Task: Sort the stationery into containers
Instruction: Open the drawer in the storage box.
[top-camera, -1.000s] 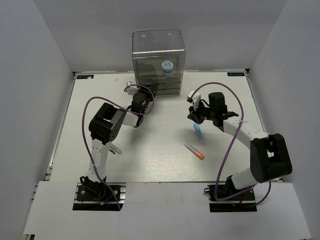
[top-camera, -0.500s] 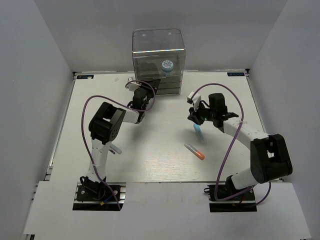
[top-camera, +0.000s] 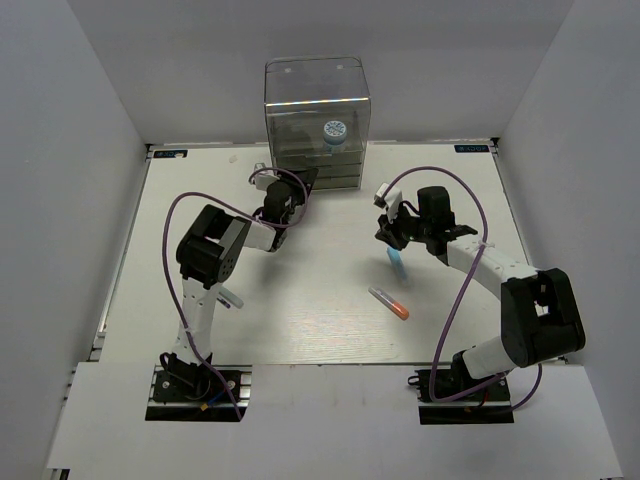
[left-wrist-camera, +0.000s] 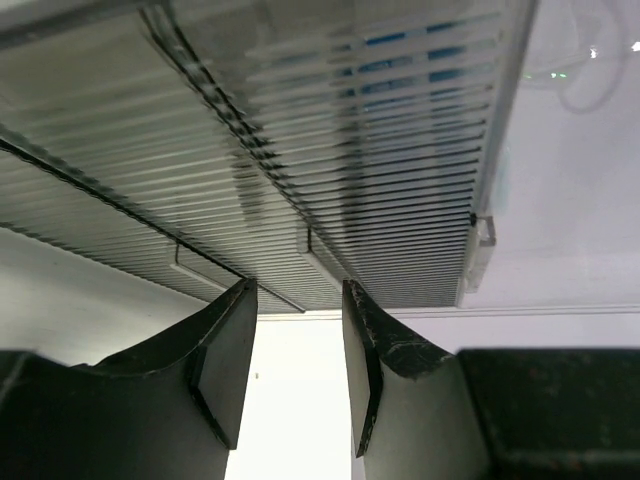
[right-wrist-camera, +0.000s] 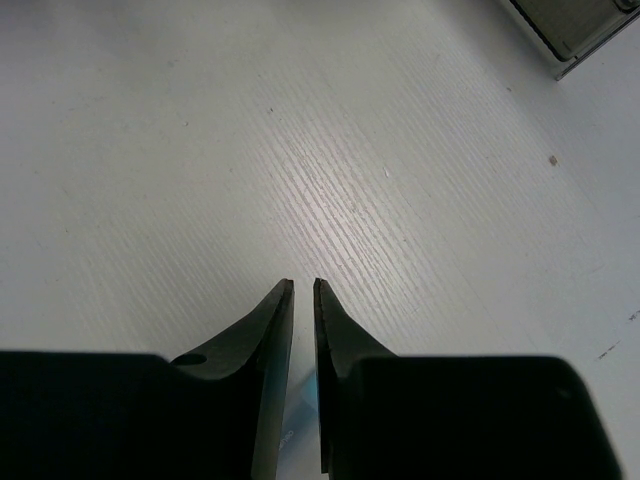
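Close up, left gripper (left-wrist-camera: 297, 288) gapes at ribbed clear drawers (left-wrist-camera: 330, 150); right gripper (right-wrist-camera: 302, 283) tapers, jaws nearly touching

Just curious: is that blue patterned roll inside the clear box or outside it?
Inside: the roll shows through the clear box, sitting above its drawers.

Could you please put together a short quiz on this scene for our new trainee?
1. True or false: the patterned roll sits inside the clear cabinet.
2. Which item lies nearest the left arm's base? A) orange-capped tube B) pen C) patterned roll
3. Is the left gripper open or shut?
Key: 1 true; 2 B; 3 open, with nothing between its jaws.
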